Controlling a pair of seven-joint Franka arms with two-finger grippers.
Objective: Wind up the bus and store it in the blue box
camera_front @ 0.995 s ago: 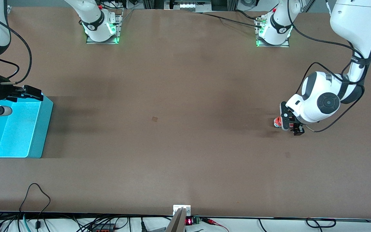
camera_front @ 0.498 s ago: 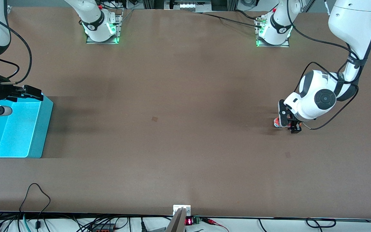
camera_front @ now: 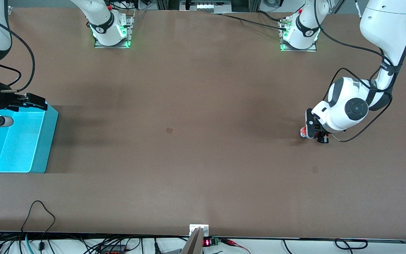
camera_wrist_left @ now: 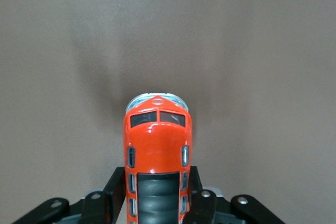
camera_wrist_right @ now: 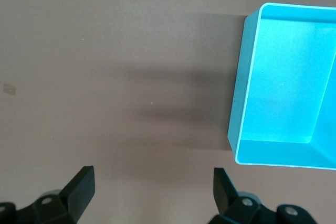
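a: gripping the bus with the left gripper, i am keeping it low at the table, toward the left arm's end. in the left wrist view the two black fingers are pressing on the orange flanks, one on each side, so the jaws are clamped on the toy.

b: is it resting on the table or lifted?

a: i cannot tell; the nose is pointing away from the wrist camera and a shadow is lying close under it. in the front view only a sliver of orange is showing beside the gripper.

b: and the right gripper?

a: i am leaving that arm waiting. its fingers are standing wide apart, holding nothing, over the table just beside the blue box, which is sitting at the right arm's end, well apart from the bus.

b: progress?

a: i am judging the task as early: the grasp is made, but whether any winding is done is not showing. the carry across the table and the drop into the box, which is lying open and appearing empty, are left.

b: any lettering?

a: i am reading none on bus or box.
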